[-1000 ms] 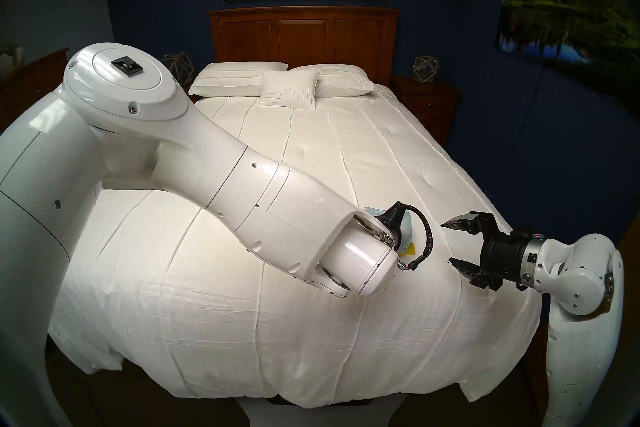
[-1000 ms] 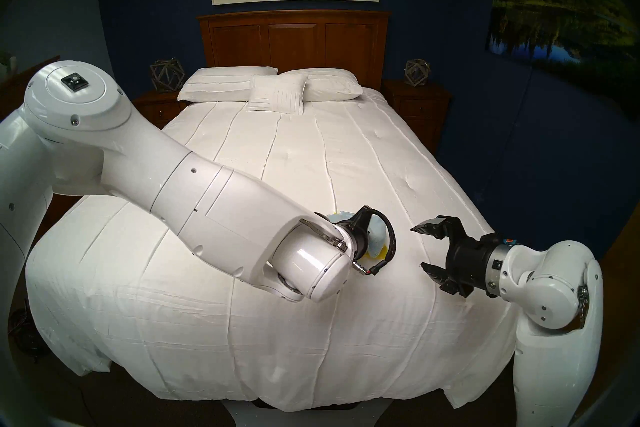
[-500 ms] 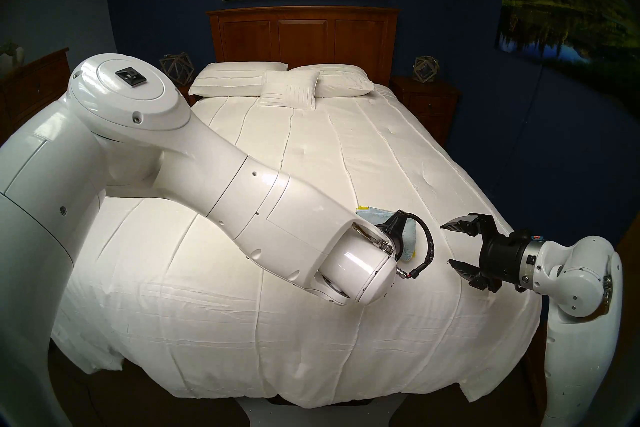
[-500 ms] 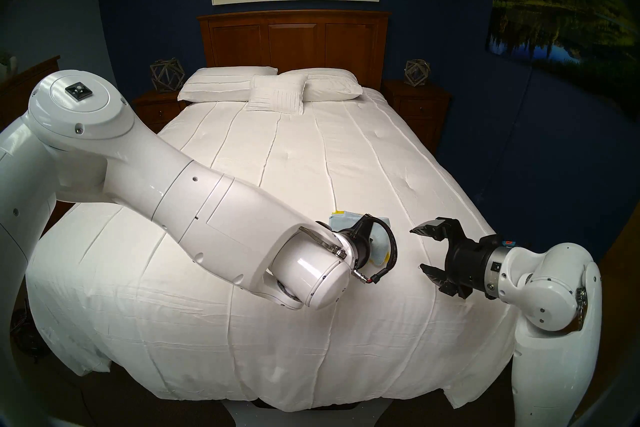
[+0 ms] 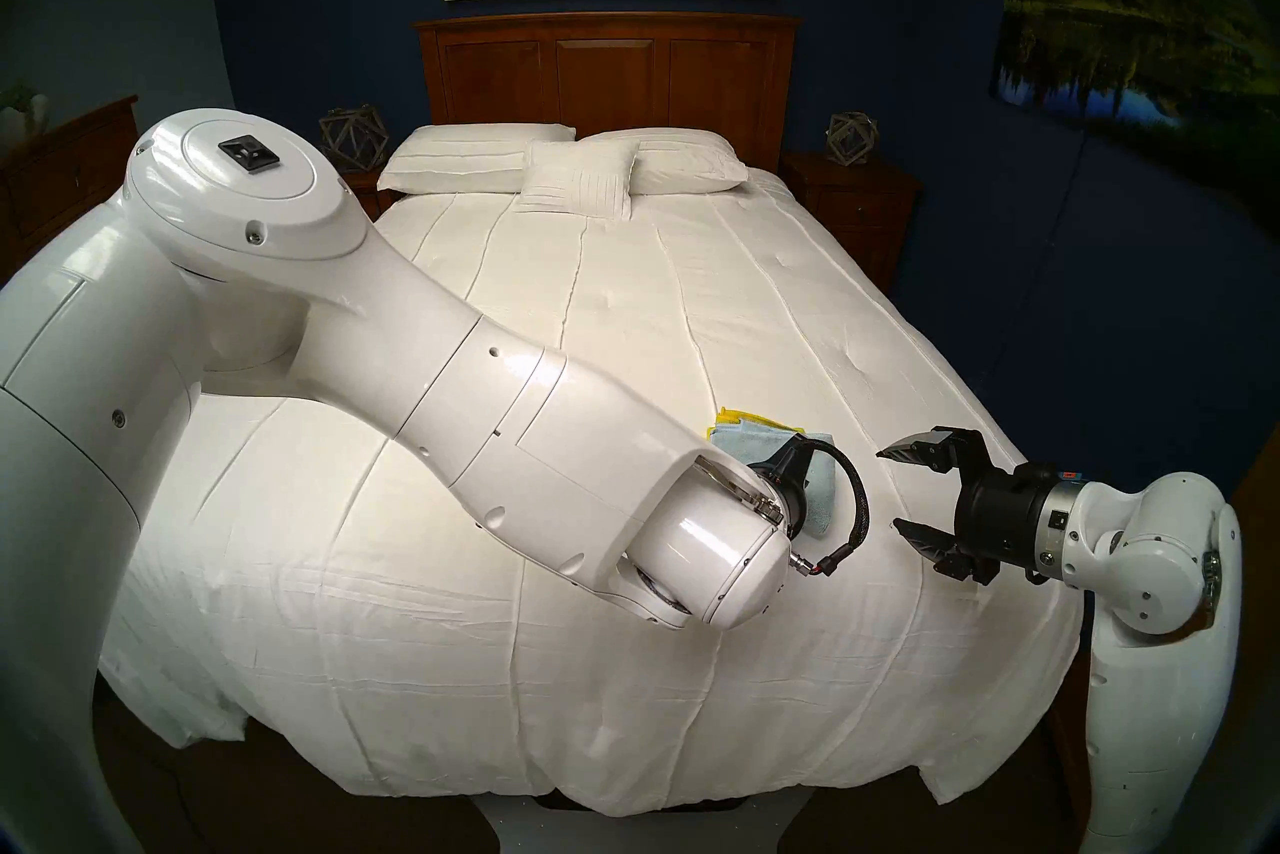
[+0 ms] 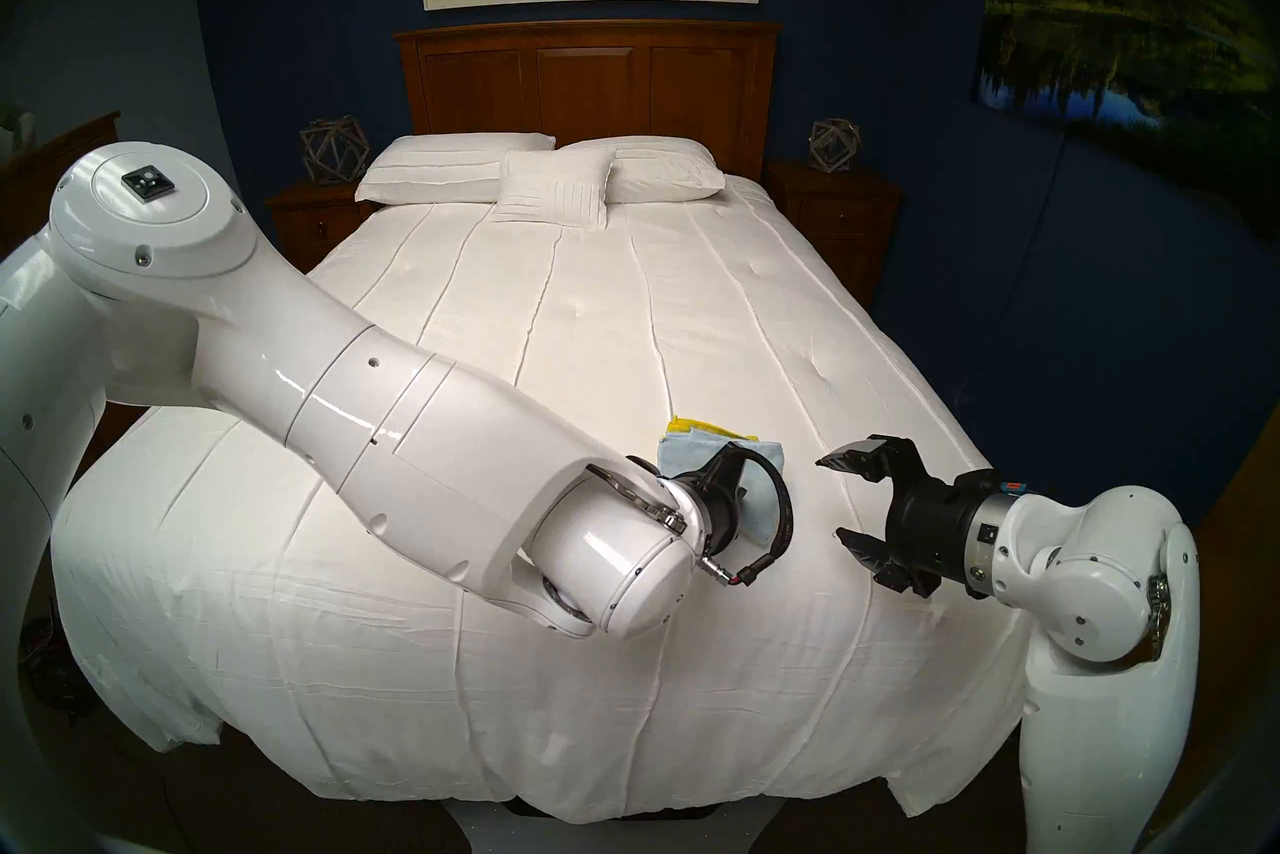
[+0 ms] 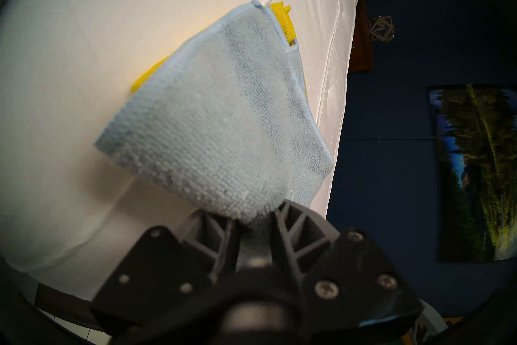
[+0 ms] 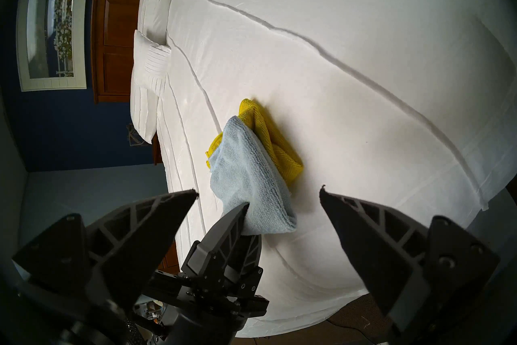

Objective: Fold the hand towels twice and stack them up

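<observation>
Head stereo left view first, biggest thing down: the bed's white bedspread [image 5: 623, 346] fills most of the scene, and both towels sit together on it toward my right-hand side, near the edge of the bed.

The yellow towel [image 8: 274, 140] lies folded flat on the bedspread. The pale blue towel [image 7: 212, 117] lies on top of it, folded too, covering most of it so only yellow strips peek out along the far edges. Not perfectly squared, but it's a stack.

My left claw [image 7: 251, 226] is at the near corner of the blue one. That corner bunches up between the fingers, which stand a little apart. I honestly can't tell whether they're pinching the cloth or it's just resting there. My right claw [image 5: 889, 488] hangs wide open, empty, beside the stack and clear of it.

My read: this is the let-go after placing the blue towel, so the job's nearly done. To do it well I'd spread the left fingers fully before backing off, then pull straight back along the way the claw points. Microfibre snags easily, so dragging sideways could unfold the top layer or slide it off the yellow.
</observation>
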`<state>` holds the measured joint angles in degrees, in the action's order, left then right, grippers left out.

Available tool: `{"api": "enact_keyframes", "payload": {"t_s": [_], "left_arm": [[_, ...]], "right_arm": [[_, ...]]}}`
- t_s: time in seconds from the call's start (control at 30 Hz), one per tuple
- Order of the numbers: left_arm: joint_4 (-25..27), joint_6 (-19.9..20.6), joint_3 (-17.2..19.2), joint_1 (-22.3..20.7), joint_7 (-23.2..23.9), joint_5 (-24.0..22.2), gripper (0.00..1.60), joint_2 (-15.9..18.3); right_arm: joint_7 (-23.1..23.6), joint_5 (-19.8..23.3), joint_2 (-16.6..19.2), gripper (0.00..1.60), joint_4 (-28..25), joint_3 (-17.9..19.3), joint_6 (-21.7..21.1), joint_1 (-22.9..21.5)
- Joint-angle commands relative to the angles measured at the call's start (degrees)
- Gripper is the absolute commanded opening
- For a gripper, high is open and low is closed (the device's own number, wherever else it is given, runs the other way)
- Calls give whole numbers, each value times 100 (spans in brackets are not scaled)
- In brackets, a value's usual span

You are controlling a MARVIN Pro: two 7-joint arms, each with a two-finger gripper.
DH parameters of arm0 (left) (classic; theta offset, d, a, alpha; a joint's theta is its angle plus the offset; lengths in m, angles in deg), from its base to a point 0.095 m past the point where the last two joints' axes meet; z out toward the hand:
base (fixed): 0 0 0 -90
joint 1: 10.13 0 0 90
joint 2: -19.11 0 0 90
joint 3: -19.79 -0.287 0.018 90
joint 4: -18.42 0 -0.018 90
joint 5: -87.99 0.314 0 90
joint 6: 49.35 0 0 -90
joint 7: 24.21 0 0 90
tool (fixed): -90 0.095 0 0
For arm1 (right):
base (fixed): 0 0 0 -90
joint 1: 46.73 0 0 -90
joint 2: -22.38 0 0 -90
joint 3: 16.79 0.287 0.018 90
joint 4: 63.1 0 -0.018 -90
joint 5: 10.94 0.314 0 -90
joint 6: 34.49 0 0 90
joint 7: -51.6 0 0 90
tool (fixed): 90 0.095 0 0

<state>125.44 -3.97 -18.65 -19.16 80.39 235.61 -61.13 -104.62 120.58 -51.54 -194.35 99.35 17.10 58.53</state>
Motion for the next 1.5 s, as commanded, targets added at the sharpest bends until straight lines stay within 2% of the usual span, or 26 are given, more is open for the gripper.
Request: {"api": "enact_keyframes", "payload": {"t_s": [0.0, 0.3, 0.37, 0.4, 0.47, 0.53, 0.57, 0.63, 0.87, 0.93, 1.0, 1.1, 1.13, 1.27, 1.3, 1.33, 1.43, 1.47], "left_arm": [[-17, 41, 116, -18, 35, -7, 115, -11], [267, 172, 158, -161, 16, -11, 115, 198], [343, 173, 161, -201, -4, -24, 119, 234], [403, 349, 180, -233, -58, -35, 124, 318], [427, 338, 183, -246, -59, -42, 124, 334], [506, 446, 198, -285, -93, -59, 143, 420], [541, 427, 197, -310, -90, -60, 157, 442], [573, 485, 212, -313, -79, -64, 160, 497], [865, 638, 164, -400, 21, -5, 160, 773], [1005, 633, 162, -433, 55, -20, 160, 897], [1266, 728, 149, -496, 160, 17, 160, 1173], [1690, 612, 55, -681, 339, 98, 160, 1510], [1742, 610, -47, -797, 423, 28, 160, 1464], [2223, 540, -190, -952, 635, 242, 160, 1852], [2193, 554, -273, -1009, 709, 200, 160, 1769], [2415, 479, -311, -1035, 779, 284, 160, 1961], [2591, 335, -527, -1124, 997, 289, 160, 2035], [2667, 241, -562, -1099, 980, 367, 160, 2172]], "right_arm": [[-5, 18, 20, 160, -64, 11, 12, -47], [-6, 24, 24, 160, -53, 19, 6, -45], [-3, 22, 25, 160, -51, 18, 5, -49], [-2, 18, 25, 160, -50, 15, 6, -53], [-2, 18, 26, 160, -51, 14, 7, -55], [-7, 17, 30, 160, -56, 12, 10, -59], [-9, 18, 31, 160, -58, 11, 12, -59], [-12, 19, 32, 160, -62, 11, 14, -59], [-19, 28, 35, 160, -79, 4, 13, -41], [-23, 29, 40, 160, -82, -2, 8, -34], [-25, 25, 37, 160, -92, -32, 10, -33], [-38, 24, 33, 160, -128, -134, 8, -31], [-37, 15, 27, 160, -136, -154, 13, -30], [-43, 5, 21, 160, -168, -239, 35, -50], [-48, 1, 21, 160, -178, -261, 43, -57], [-60, -2, 23, 160, -196, -292, 57, -66], [-101, 5, 29, 160, -271, -372, 99, -81], [-127, 24, 37, 160, -302, -399, 117, -85]]}}
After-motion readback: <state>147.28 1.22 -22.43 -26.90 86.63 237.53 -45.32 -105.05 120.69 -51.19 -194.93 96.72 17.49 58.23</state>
